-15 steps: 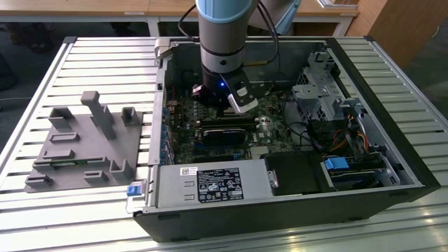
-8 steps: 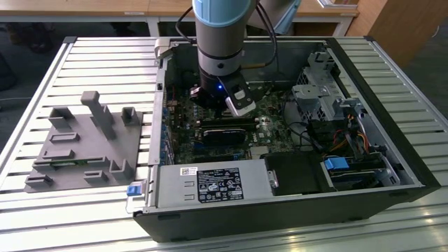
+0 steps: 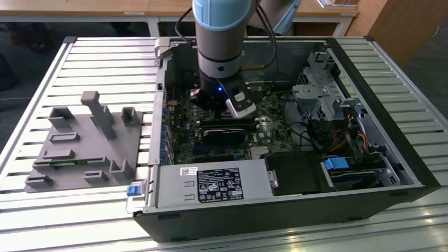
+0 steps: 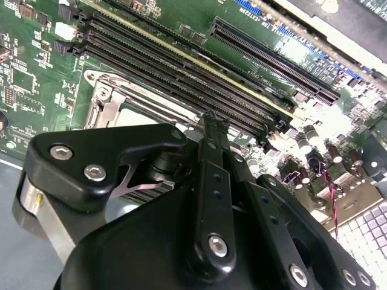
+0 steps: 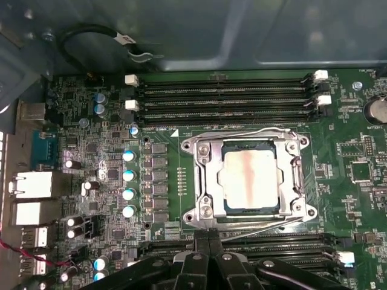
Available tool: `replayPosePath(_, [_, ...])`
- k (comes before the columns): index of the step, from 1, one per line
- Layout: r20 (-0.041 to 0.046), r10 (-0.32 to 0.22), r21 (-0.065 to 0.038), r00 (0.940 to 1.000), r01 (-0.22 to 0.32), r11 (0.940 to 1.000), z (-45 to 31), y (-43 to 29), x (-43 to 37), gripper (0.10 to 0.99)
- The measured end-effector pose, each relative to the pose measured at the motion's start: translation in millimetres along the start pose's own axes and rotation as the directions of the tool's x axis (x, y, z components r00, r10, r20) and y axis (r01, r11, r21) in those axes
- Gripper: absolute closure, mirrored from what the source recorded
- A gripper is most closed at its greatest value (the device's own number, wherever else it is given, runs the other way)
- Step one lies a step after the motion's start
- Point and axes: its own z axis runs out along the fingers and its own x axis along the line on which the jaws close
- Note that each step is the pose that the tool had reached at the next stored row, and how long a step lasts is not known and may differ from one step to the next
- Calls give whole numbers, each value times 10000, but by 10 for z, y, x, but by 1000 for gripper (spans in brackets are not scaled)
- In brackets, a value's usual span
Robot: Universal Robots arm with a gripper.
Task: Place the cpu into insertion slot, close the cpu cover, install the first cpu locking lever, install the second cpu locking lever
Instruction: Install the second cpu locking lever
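Gleaming square cpu (image 5: 249, 181) under silvery cpu cover (image 5: 202, 175)

Workshop or lab: open computer case (image 3: 294, 205) on slatted metal bench (image 3: 70, 220), wooden tables (image 3: 91, 6) behind.

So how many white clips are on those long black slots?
5 white clips. Two and two at the ends of the slots beyond the cpu from the claw; one beside the claw, which may hide more.

arm (image 3: 220, 47) vertical, fingers (image 5: 208, 241) prob. together
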Motion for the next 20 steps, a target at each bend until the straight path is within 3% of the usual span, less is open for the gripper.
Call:
replayPosePath(5, [-14, 9, -265, 10000, -9, 9996, 4, -53, 9, 980])
replayPosePath(13, [-22, 14, -413, 10000, -15, 9991, 62, -66, 11, 980])
replayPosePath(20, [-40, 24, -728, 10000, -27, 9973, 127, -78, 13, 980])
